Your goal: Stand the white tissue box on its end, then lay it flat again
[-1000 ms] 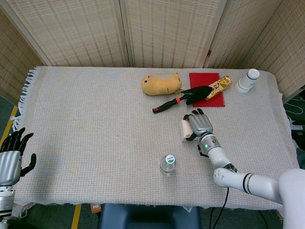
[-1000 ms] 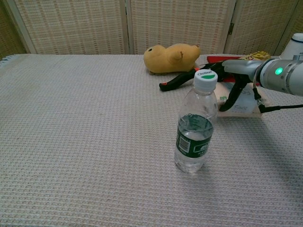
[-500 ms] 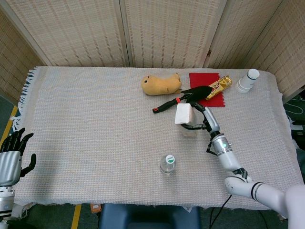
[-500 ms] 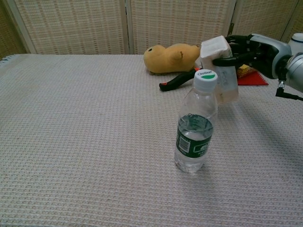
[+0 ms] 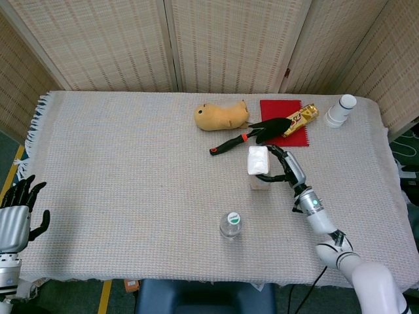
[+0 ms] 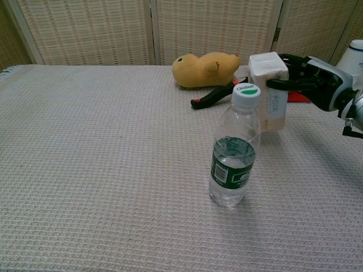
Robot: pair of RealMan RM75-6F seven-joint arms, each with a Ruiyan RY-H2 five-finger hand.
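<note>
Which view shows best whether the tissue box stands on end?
The chest view: the tissue box shows side-on, upright above the cloth, right hand gripping it. The head view looks down on its top face.

Right arm (image 5: 321,219): white segmented links with dark joint rings and a green indicator light near the wrist. Right robot hand (image 5: 286,169): silver-grey back, black fingers. Left robot hand (image 5: 14,216): same build (silver-grey body, black fingers, black thumb), mounted on a grey ribbed wrist.

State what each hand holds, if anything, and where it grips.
The right hand grips the white tissue box, upright above the table, near its top end. The left hand holds nothing.
</note>
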